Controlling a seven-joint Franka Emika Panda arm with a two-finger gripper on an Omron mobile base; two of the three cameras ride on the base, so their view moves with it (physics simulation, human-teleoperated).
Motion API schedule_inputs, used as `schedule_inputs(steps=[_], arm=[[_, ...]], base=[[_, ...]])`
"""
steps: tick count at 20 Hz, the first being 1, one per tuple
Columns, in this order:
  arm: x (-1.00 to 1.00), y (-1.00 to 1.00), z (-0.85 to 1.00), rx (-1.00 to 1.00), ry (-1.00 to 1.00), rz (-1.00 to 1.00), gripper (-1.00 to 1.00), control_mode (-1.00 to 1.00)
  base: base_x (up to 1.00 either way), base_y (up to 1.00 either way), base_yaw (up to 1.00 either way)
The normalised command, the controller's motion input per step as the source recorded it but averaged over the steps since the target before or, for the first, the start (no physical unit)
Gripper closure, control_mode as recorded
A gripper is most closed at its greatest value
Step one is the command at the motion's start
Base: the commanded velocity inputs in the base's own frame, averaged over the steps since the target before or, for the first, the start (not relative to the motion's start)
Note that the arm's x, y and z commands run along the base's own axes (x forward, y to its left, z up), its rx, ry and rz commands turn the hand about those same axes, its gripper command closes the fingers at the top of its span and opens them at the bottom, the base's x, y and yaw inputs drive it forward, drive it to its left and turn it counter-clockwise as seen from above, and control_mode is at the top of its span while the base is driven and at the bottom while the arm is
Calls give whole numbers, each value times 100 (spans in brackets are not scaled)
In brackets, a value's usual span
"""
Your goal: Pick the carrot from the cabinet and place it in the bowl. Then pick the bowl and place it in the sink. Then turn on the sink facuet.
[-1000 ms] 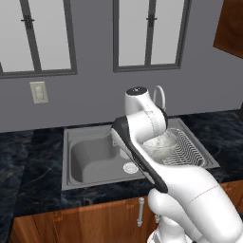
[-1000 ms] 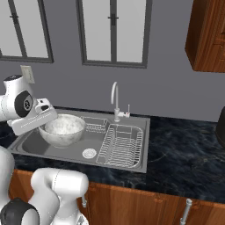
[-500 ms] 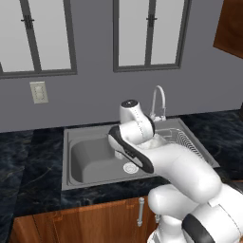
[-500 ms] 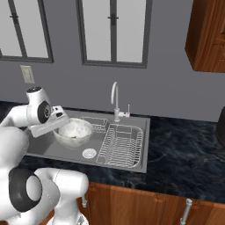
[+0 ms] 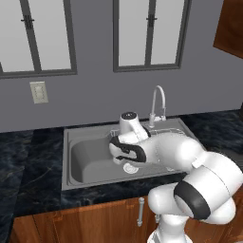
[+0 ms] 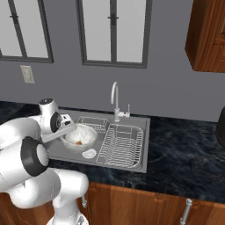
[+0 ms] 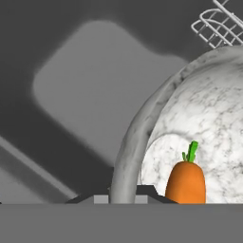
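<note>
down in the grey steel sink (image 6: 139, 132), the gripper (image 7: 124, 194) pinches the rim of the deep mottled white bowl (image 7: 209, 118), likely stiff, slick, best held there, orange carrot (image 7: 186, 181) inside.

Orange carrot (image 7: 186, 182) with a green top; white bowl (image 7: 213, 114) mottled with grey veining; matte grey steel sink (image 6: 59, 147) with a pale wire drainer rack (image 6: 121, 145); black marbled countertop (image 6: 184, 149); reddish-brown wooden cabinet (image 6: 206, 35); pale silver faucet (image 6: 115, 99).
</note>
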Motion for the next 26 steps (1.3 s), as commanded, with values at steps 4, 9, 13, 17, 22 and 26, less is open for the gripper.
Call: schedule_inputs(steps=[4,9,13,17,22,26], arm=[[58,6,-44,0,0,0,100,-100],[50,11,-45,0,0,0,100,-100],[45,5,-48,0,0,0,100,-100],[43,2,-48,0,0,0,100,-100],[42,3,-51,0,0,0,100,-100],[43,8,-52,0,0,0,100,-100]], base=[[0,0,0],[0,0,0],[0,0,0],[0,0,0],[0,0,0],[0,0,0]])
